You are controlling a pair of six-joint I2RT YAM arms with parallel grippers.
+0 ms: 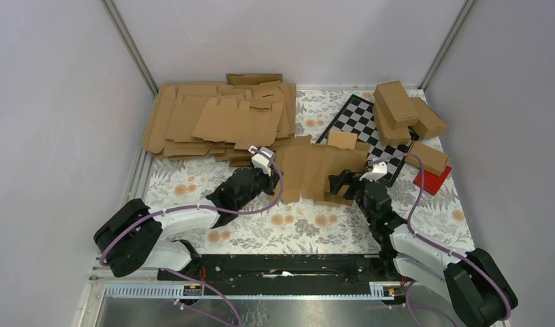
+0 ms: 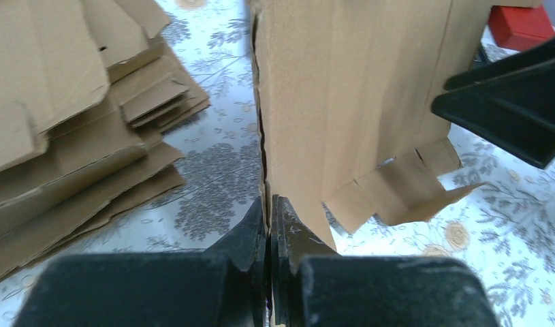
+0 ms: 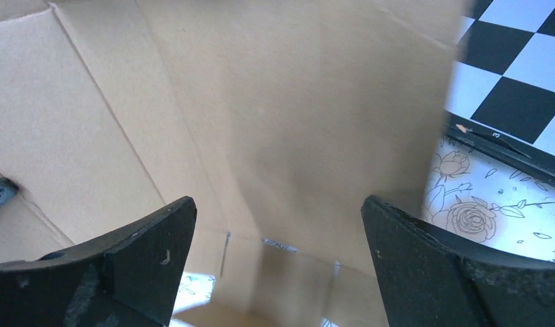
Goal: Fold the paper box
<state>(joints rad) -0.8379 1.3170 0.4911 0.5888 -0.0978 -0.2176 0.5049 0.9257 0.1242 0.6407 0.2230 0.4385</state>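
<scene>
Left jaws pinch the paper box edge; right jaws gape empty before its cropped panel.

No writing, label, brand or number can be read in any of the three views. The only candidate is a tiny pale mark on the black border of the checkered board, seen from the right wrist, too small to make out.

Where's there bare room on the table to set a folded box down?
Best: the bare cloth on the near side of the box, between the left arm and right arm. A smaller patch lies between the heap and the left arm. Crowded: the heap at back left, cartons on the checkerboard at back right.
</scene>
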